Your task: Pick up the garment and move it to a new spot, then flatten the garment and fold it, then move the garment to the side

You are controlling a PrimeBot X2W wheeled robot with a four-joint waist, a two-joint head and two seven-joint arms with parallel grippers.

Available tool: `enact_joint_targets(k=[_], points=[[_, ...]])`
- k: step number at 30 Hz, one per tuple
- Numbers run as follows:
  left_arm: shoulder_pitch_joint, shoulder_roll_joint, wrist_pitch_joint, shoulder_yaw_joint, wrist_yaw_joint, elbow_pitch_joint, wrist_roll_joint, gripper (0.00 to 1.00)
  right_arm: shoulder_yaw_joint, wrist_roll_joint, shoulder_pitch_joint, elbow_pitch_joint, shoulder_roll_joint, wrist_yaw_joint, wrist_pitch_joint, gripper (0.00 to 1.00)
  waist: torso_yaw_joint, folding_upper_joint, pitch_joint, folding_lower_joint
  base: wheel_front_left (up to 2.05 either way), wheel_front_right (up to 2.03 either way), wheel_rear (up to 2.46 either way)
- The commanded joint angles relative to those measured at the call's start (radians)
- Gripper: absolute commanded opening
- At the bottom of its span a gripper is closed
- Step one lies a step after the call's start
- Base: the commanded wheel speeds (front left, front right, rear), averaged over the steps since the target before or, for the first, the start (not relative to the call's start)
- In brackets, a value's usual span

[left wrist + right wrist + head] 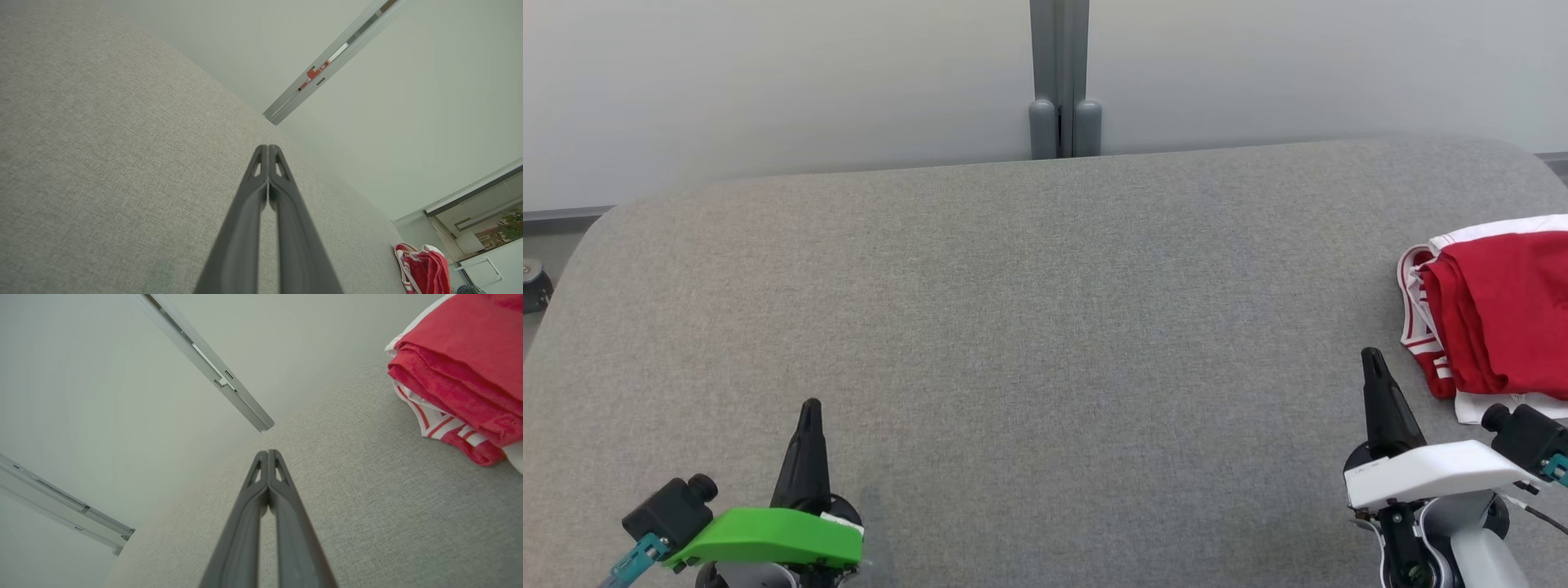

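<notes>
The garment (1494,314) is red with white striped trim and lies folded in a compact stack at the right edge of the grey table (1029,327). It also shows as a small red bundle (425,271) in the left wrist view, and close up (461,379) in the right wrist view. My right gripper (1372,359) is shut and empty, hovering just left of the garment without touching it. At the lower left my left gripper (810,407) is shut too, with nothing between its fingers, far from the garment.
A pale wall with a grey vertical post (1059,77) stands behind the table's far edge. The table's rounded corners fall away at far left and far right. The wide middle of the grey cloth surface lies bare between my two arms.
</notes>
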Motion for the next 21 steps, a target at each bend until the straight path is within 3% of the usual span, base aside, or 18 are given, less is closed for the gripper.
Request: enact_joint_targets(k=[1,21], points=[[-0.035,0.007,0.008,0.012,-0.008,-0.009,-0.033,0.00,-0.005,0.038,-0.030,-0.009,-0.004,0.000,0.009,0.00,0.000,0.0000,0.000,0.0000,0.00,0.00,0.00],[-0.055,0.013,0.069,0.062,-0.030,0.013,-0.251,0.00,-0.025,0.290,-0.040,0.009,-0.005,0.000,0.076,0.00,-0.006,0.0000,-0.001,0.0000,0.00,0.00,0.00]])
